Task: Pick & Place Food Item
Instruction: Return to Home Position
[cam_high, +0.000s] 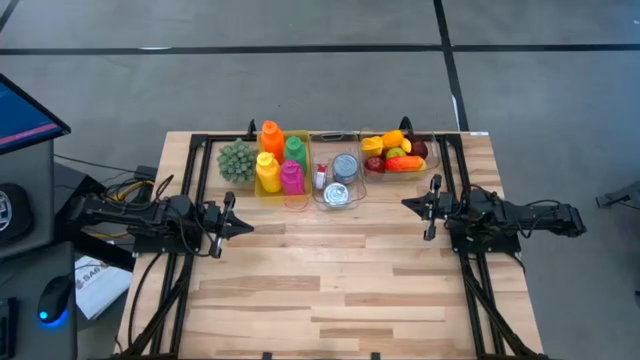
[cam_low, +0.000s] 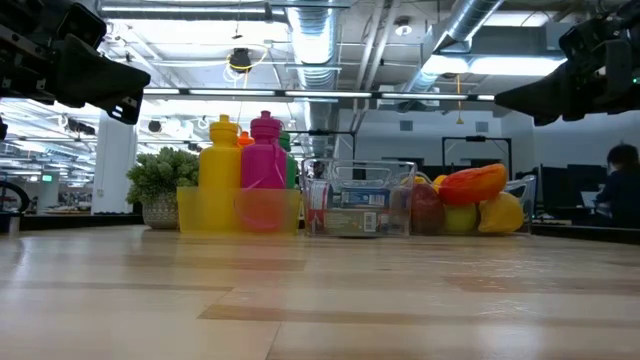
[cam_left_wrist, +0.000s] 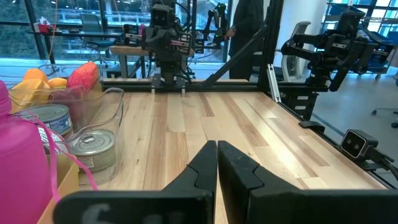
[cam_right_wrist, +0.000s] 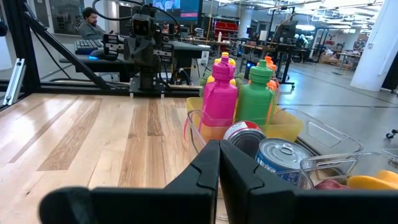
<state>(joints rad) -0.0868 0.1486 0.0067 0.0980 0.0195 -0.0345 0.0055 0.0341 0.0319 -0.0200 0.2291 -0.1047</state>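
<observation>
Now, over the bare wood table (cam_high: 330, 280), the left gripper (cam_high: 232, 221) and right gripper (cam_high: 424, 207) are pinched shut on nothing. Farther back, tuna cans (cam_high: 345, 168) sit in the left clear bin (cam_high: 316, 140) and fruit (cam_high: 400, 152) in the right clear bin (cam_high: 372, 175). A wide swing home could bump those bins.

Four bottles (cam_high: 270, 135), three bins (cam_high: 335, 134), one plant (cam_high: 237, 160)
</observation>
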